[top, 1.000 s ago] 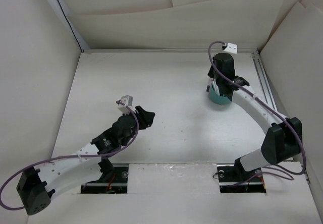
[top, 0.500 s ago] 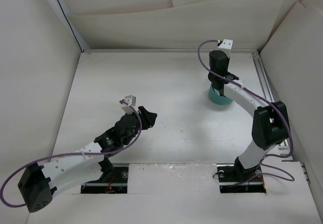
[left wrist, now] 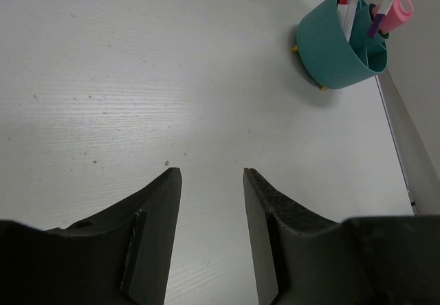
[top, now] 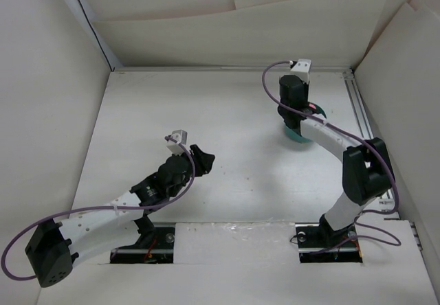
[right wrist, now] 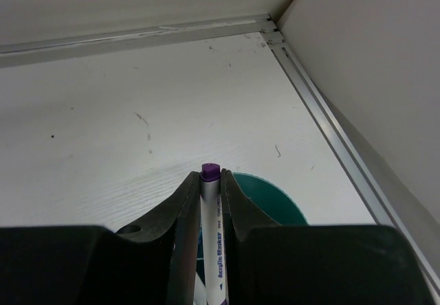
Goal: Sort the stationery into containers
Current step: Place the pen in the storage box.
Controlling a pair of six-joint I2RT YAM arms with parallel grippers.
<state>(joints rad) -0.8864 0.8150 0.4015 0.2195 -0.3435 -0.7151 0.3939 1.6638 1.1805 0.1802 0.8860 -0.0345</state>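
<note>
A: Why is the left gripper (left wrist: 212, 174) spread and empty?
B: Nothing near to take, I think. Farther, the right gripper (right wrist: 210, 178) pinches a white purple-tipped pen (right wrist: 212, 250) over the teal cup (right wrist: 267, 196) — probably to drop it inside.

top: overhead, table (top: 227, 106) | left wrist: shared cup (left wrist: 330, 54) far | right wrist: cup (right wrist: 265, 195) near
</note>
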